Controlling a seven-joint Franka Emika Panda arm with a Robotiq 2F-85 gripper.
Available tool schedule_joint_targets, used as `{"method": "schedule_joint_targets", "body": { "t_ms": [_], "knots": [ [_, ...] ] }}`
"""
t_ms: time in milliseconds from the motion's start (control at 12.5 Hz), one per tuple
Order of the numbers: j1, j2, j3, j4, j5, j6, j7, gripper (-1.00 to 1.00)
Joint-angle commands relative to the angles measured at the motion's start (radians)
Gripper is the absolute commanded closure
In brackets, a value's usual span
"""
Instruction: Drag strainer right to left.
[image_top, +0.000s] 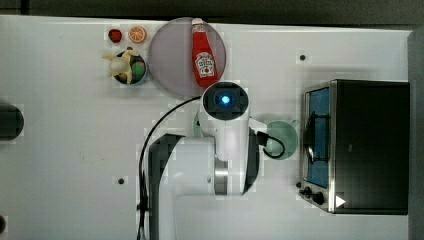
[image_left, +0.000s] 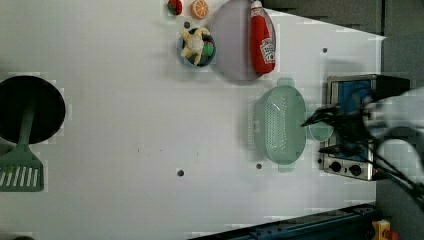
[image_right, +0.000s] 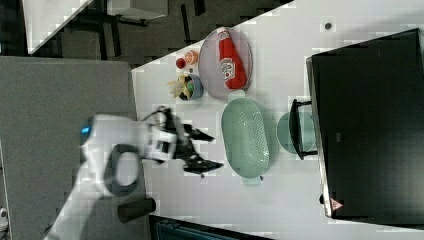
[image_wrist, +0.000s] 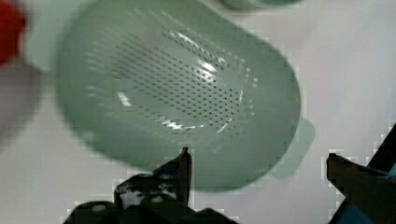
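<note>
Strainer (image_left: 280, 125) seen at the plate's (image_left: 232, 45) five o'clock in the left view, largely hidden under the arm in the top view, gripper (image_right: 205, 151) held with jaws spread wide, blurred, nothing gripped, cup (image_left: 320, 131) partly masked.

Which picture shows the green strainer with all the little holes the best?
The left view: the whole strainer lies uncovered there, both end tabs and its dotted bottom plain. The right view also shows it whole, but at a slant. The wrist view shows the holes close up, blurred, one end cut off. In the top view the arm hides most of it.
</note>
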Motion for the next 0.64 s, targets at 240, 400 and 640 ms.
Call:
{"method": "schedule_joint_targets", "body": {
  "t_ms": [240,400,640],
  "knots": [
    [-0.012,0.045,-0.001,-0.074,-0.016,0.295,0.311,-1.0],
    [-0.01,0.112,0.007,-0.117,-0.016,0.4,0.391,-1.0],
    [-0.004,0.225,0.021,-0.151,-0.016,0.591,0.477,-1.0]
  ]
}}
